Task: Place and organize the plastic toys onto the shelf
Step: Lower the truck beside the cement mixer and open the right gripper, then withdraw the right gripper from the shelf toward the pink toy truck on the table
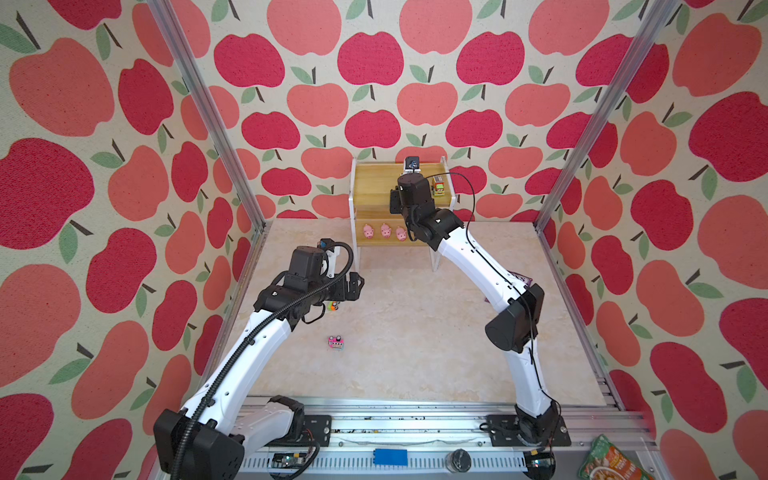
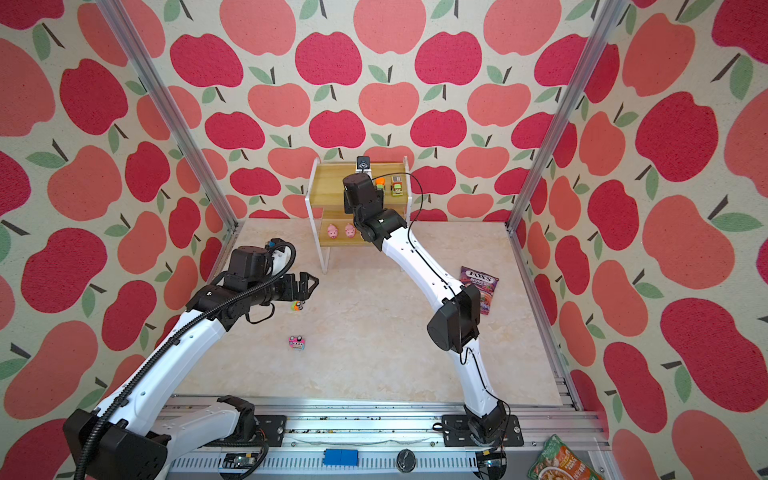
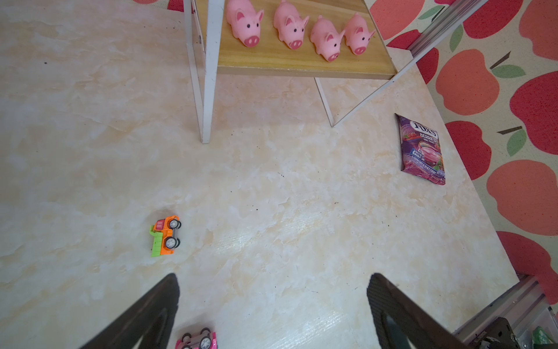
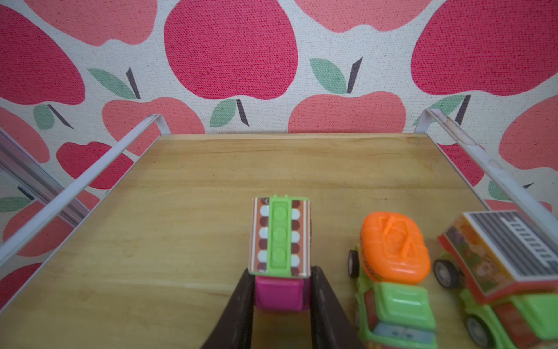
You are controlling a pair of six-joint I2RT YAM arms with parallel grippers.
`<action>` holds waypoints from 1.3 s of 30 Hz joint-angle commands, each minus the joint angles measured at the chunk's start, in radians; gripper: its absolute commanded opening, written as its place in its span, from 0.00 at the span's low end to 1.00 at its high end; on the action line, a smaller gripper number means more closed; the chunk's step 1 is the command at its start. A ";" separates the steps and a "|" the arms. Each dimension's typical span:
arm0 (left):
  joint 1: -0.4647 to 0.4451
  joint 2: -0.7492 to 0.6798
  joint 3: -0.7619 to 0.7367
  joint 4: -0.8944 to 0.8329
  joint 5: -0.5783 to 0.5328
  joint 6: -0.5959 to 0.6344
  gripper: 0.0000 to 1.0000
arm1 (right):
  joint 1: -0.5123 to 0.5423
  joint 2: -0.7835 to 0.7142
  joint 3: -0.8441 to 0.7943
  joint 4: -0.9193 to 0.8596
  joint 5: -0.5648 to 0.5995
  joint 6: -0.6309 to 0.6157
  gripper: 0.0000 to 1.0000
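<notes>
The right gripper has its jaws closed on the pink cab of a small truck with a green and brown patterned roof, above the top board of the shelf, near the front edge and about the middle of it. Whether the wheels already touch the board I cannot tell. Just beside it, toward the right front corner of this board, stand the orange mixer truck and the truck with a grey ladder roof. I judge the step in hand is to set this truck down in the row. To do it well, the gripper should come down until all wheels rest on the wood, keep the truck parallel to its neighbours without touching the mixer, then open only a little and go straight up, because such wheels roll easily. The left gripper hangs with jaws wide apart and empty over the bench, near the orange and green truck lying on its side toward the left edge; the pink truck lies on its side, nearer the front edge. The four pink pigs stand in a row on the lower board. The only readable writing is on the purple candy bag by the right edge: "FOX'S" and "BERRIES"; the smaller lines are too fine to read.
</notes>
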 commanded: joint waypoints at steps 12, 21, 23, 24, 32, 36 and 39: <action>0.013 -0.018 -0.011 0.017 0.021 -0.009 1.00 | -0.013 0.068 0.114 -0.070 -0.030 0.023 0.34; 0.016 -0.016 -0.014 0.019 0.021 -0.010 1.00 | -0.013 0.064 0.180 -0.049 -0.053 -0.019 0.54; 0.019 -0.015 -0.013 0.018 0.020 -0.009 0.99 | -0.013 0.061 0.194 -0.036 -0.067 -0.031 0.58; 0.019 -0.013 -0.014 0.019 0.018 -0.009 1.00 | -0.013 0.053 0.196 -0.027 -0.073 -0.038 0.59; 0.048 0.002 -0.022 0.020 0.011 -0.022 1.00 | 0.020 -0.051 0.138 0.060 -0.061 -0.153 0.72; 0.085 0.021 -0.026 0.022 0.010 -0.048 1.00 | 0.055 -0.193 -0.055 0.150 -0.059 -0.207 0.76; 0.115 0.043 -0.026 0.015 -0.004 -0.072 1.00 | 0.077 -0.356 -0.319 0.254 -0.079 -0.214 0.77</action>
